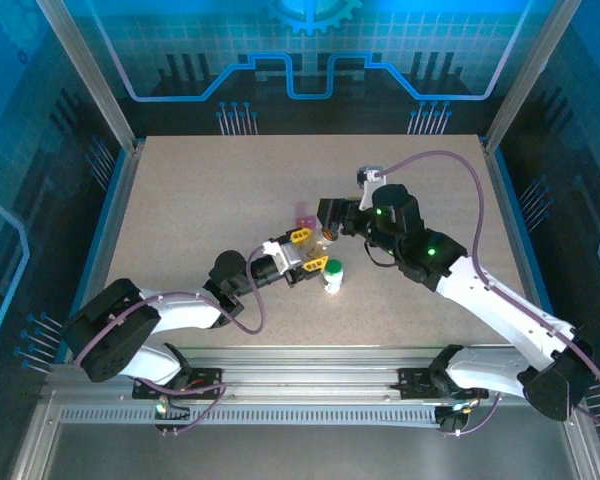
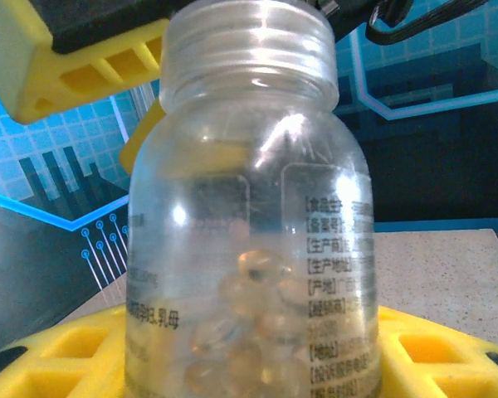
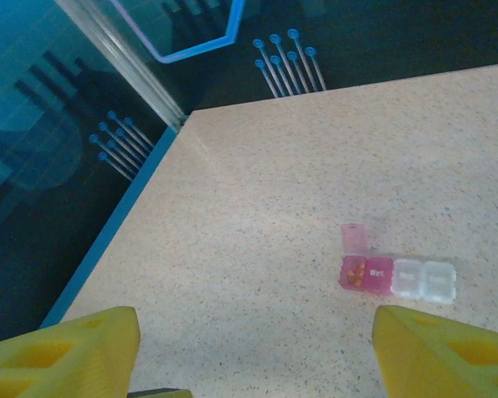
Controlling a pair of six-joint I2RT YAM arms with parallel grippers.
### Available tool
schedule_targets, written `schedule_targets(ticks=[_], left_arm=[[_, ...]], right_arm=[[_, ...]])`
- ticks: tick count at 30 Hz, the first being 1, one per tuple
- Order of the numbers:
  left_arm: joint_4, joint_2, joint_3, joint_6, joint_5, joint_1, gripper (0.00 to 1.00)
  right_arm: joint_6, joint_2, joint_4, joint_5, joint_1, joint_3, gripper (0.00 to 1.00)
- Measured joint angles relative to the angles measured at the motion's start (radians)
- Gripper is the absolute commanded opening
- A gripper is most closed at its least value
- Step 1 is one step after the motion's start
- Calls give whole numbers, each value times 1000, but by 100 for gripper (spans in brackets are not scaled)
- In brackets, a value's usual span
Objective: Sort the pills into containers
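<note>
My left gripper (image 1: 308, 252) is shut on a translucent vial (image 2: 249, 249) with an open threaded neck. Several amber gel pills (image 2: 253, 332) lie in its bottom. Yellow fingers (image 2: 83, 66) press on it above and below. A white bottle with a green cap (image 1: 333, 275) stands upright just right of that gripper. The pink-and-clear box (image 3: 398, 278) lies on the table with one pink lid raised and orange pills (image 3: 354, 274) in that cell. My right gripper (image 3: 253, 348) hovers open near the box, with nothing between its fingers (image 3: 66, 352). It also shows from above (image 1: 328, 222), beside the box (image 1: 302, 220).
Both arms meet over the middle of the speckled beige table (image 1: 200, 220). Blue-lit panels and metal posts (image 1: 115, 100) wall the table at the left, right and back. A blue strip (image 3: 108, 240) marks the table's left edge.
</note>
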Motion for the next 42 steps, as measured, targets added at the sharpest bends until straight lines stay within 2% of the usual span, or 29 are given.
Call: schedule_targets(ticks=[9, 16, 25, 32, 36, 42], left_arm=[[33, 0, -2, -32, 38, 16, 0], [52, 0, -5, -68, 76, 28, 0], [59, 0, -5, -106, 137, 34, 0], [60, 0, -5, -110, 155, 41, 0], [60, 0, -5, -120, 162, 42, 0], [31, 9, -5, -145, 150, 63, 0]], right_arm=[[-219, -108, 77, -436, -156, -4, 77], [-400, -126, 61, -654, -168, -37, 76], [-513, -93, 54, -783, -179, -83, 75], [-540, -84, 67, -842, -182, -108, 75], [-540, -75, 72, -831, -182, -108, 70], [-479, -47, 72, -749, -180, -103, 65]])
